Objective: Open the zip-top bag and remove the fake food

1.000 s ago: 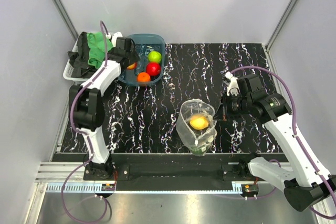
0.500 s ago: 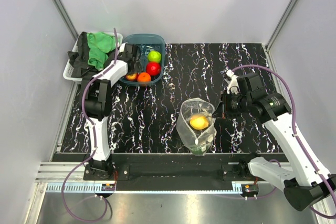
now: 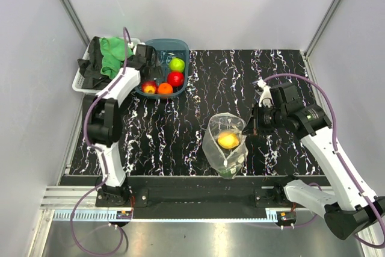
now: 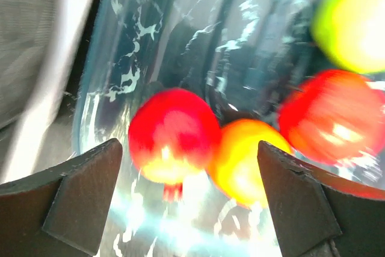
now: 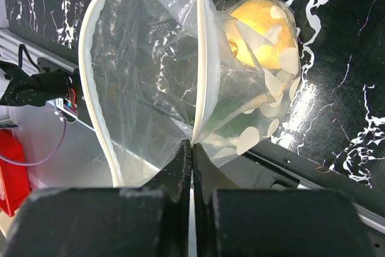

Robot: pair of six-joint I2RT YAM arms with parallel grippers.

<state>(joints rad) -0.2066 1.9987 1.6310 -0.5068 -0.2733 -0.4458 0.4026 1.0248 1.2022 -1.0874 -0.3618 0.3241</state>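
Zip-top bag (image 5: 144, 76) is thin crinkly clear plastic, the fake food (image 4: 173, 133) is smooth shiny plastic, the teal tub (image 3: 185, 52) is see-through plastic, and the tabletop (image 3: 240, 76) has a slightly glossy black marble look.

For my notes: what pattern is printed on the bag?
White dots on the clear bag, best in the right wrist view.

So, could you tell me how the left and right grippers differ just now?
The left gripper is open and empty; the right gripper is shut on the rim of the clear, white-dotted zip-top bag. The left hangs over the teal plastic tub, the right beside the bag. Both containers hold plastic fruit.
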